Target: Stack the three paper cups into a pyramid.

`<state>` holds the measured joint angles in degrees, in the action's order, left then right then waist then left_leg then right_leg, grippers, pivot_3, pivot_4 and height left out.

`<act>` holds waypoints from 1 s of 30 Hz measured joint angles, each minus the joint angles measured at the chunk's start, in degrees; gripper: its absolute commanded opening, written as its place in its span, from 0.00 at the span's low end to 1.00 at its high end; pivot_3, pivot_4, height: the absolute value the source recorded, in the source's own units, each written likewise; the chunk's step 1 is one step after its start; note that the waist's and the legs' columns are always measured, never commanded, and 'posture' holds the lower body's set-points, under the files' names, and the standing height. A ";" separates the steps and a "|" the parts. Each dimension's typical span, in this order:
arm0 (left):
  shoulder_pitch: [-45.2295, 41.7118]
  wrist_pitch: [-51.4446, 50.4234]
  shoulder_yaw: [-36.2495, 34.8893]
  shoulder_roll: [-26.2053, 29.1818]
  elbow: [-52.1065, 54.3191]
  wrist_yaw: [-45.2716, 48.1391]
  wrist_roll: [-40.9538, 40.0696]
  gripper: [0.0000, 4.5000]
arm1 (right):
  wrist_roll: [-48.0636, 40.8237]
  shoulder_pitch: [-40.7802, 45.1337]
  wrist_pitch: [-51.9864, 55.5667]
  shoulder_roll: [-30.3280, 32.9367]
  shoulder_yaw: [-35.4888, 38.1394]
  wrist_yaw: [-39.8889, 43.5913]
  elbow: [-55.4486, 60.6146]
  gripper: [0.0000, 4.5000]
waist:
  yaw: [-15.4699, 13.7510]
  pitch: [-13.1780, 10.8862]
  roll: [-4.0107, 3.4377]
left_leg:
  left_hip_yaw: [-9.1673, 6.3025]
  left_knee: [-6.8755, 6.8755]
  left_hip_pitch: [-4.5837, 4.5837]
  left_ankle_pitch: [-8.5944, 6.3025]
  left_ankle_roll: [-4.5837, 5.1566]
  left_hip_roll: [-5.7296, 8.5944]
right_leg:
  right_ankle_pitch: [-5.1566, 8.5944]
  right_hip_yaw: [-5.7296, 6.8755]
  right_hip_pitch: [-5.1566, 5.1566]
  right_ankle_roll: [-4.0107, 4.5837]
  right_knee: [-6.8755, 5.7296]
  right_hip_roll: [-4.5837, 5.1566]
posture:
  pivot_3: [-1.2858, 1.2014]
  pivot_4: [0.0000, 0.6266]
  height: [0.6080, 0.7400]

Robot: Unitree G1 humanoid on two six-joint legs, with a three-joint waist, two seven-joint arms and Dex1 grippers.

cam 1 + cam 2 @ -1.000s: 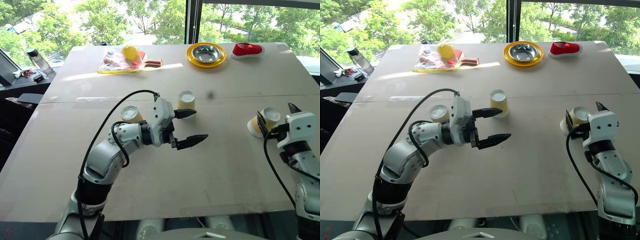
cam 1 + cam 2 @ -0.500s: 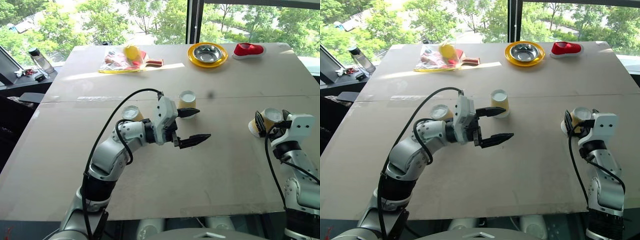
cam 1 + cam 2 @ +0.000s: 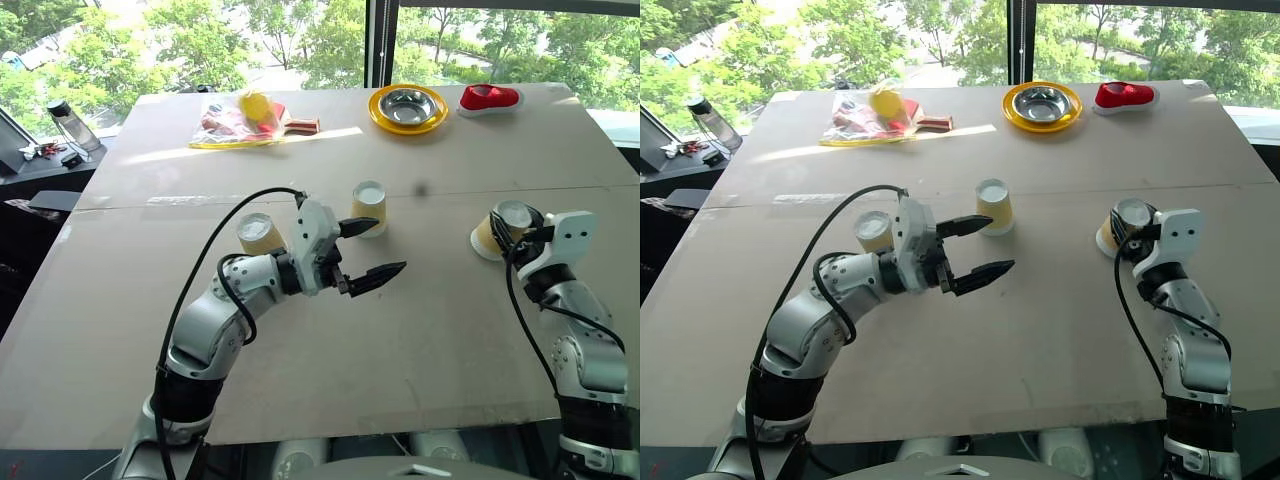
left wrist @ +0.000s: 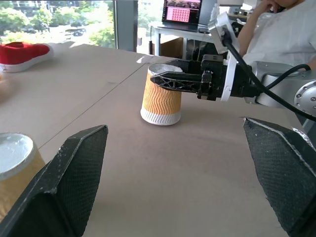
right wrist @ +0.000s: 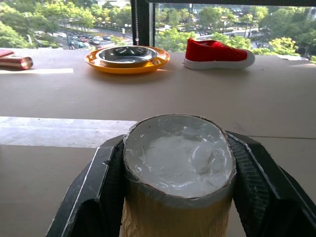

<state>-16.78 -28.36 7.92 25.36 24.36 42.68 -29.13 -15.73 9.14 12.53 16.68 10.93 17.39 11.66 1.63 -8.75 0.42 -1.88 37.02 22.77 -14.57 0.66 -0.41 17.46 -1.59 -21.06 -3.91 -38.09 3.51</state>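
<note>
Left eye view: we see the three paper cups upside down on the tabletop [image 3: 450, 330]. The left cup [image 3: 258, 233] and the middle cup [image 3: 368, 207] stand near each other. The right cup [image 3: 493, 229] is well apart, near the right side. The left gripper [image 3: 372, 252] hangs just before the middle cup, jaws wide open, holding nothing. The right gripper [image 3: 520, 232] is at the right cup.

Right eye view: we find the same scene. At the far edge stand a yellow plate with steel bowl [image 3: 1042, 106], a red shoe [image 3: 1127, 95] and a plastic bag [image 3: 875, 112].

Left wrist view: we see the right cup standing upside down on the tabletop, with the black jaws of the right gripper closed on its wall near the top. The middle cup is just beside one finger [image 4: 59, 182] of the left gripper.

Right wrist view: the white base of the right cup is between the two jaws, which press on both sides and squeeze it a little oval.

Step in hand: we judge the grasp of the third cup is just made; no pyramid yet.

Next move: we think the right cup must be lifted gently and carried toward the other two. These two may need to stand closer together to bear it.
</note>
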 measured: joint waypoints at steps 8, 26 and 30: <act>9.52 1.29 -3.80 -0.31 2.79 -7.93 3.68 1.00 | 4.02 10.91 -1.87 -2.89 -9.42 2.85 -11.78 0.48 | 0.00 0.00 0.01 | 0.00 0.02 0.02 0.04 -0.07 0.00 | 0.00 0.01 0.00 0.00 0.01 0.07 | 0.52 0.24 1.00; 12.48 2.75 -5.27 -1.06 6.28 -11.70 4.79 1.00 | 6.02 18.82 -7.72 -8.56 -12.96 6.89 -24.21 0.98 | 0.50 0.00 0.01 | 0.02 0.01 0.02 0.08 -0.14 -0.02 | -0.01 -0.01 -0.04 0.00 -0.02 0.08 | 0.52 0.24 1.00; 16.58 5.27 -6.00 -1.69 8.20 -12.83 5.52 1.00 | 5.33 17.60 -8.73 -7.96 -12.35 7.78 -22.40 0.98 | 0.49 0.00 0.01 | 0.02 -0.01 0.04 0.05 -0.09 -0.07 | -0.01 -0.01 -0.05 0.00 0.01 0.10 | 0.52 0.24 1.00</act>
<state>-0.20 -23.09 1.92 23.67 32.57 29.85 -23.61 -10.40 26.74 3.80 8.72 -1.42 25.17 -10.74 2.12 -8.75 0.43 -1.86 37.01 22.81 -14.52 0.57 -0.48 17.45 -1.60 -21.11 -3.91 -38.08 3.62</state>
